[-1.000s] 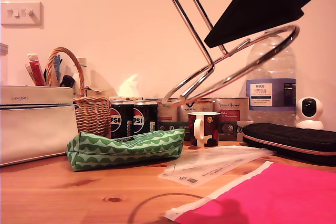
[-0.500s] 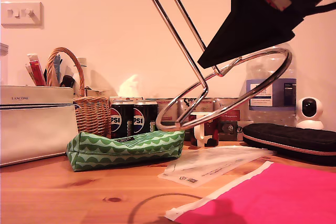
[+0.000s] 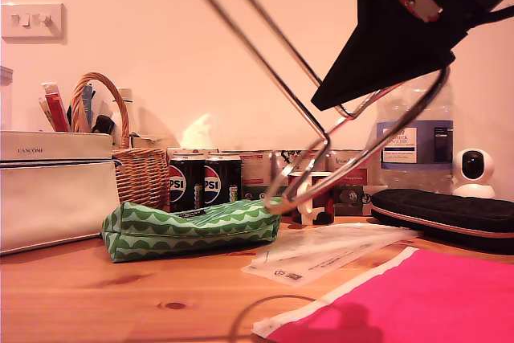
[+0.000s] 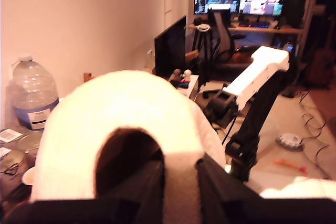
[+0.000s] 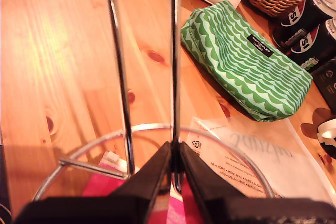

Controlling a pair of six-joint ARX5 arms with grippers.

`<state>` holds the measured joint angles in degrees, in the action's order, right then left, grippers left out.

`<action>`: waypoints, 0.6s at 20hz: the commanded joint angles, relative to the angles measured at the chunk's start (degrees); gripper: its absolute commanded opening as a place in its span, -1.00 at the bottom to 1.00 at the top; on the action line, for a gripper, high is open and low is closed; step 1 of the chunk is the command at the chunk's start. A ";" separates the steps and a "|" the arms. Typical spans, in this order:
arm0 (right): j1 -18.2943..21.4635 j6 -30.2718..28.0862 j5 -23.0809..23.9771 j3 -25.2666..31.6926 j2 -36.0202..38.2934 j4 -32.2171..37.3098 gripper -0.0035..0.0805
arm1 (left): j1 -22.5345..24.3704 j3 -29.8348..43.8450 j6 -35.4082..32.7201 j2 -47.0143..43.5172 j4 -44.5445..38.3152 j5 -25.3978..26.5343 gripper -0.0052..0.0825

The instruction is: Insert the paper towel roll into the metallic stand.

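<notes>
Gripping the metallic stand (image 5: 173, 103) by one of its upright wires, my second end effector (image 3: 385, 62) holds it tilted above the desk (image 3: 96, 295); my first end effector (image 4: 178, 182) clamps the paper towel roll (image 4: 121, 124). Line core with upright before sliding.

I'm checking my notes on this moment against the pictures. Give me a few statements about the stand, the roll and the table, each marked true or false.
1. The metallic stand is held in the air, tilted. True.
2. My second gripper is shut on the stand's wire. True.
3. The paper towel roll lies on the table. False: my first gripper grips it, lifted.
4. The green pouch sits inside the wicker basket. False: it lies on the table.
5. The roll is already threaded onto the stand. False: its core shows empty.
</notes>
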<state>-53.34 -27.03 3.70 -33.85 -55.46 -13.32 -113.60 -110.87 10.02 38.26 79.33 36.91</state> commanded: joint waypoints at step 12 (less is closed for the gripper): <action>-0.28 1.66 -0.17 -0.74 3.43 -2.34 -0.94 | -0.20 -2.67 0.39 -0.17 -1.11 1.01 -0.94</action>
<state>-53.34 -25.76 3.62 -33.85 -54.24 -17.02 -113.65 -112.60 10.57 38.24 79.37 37.58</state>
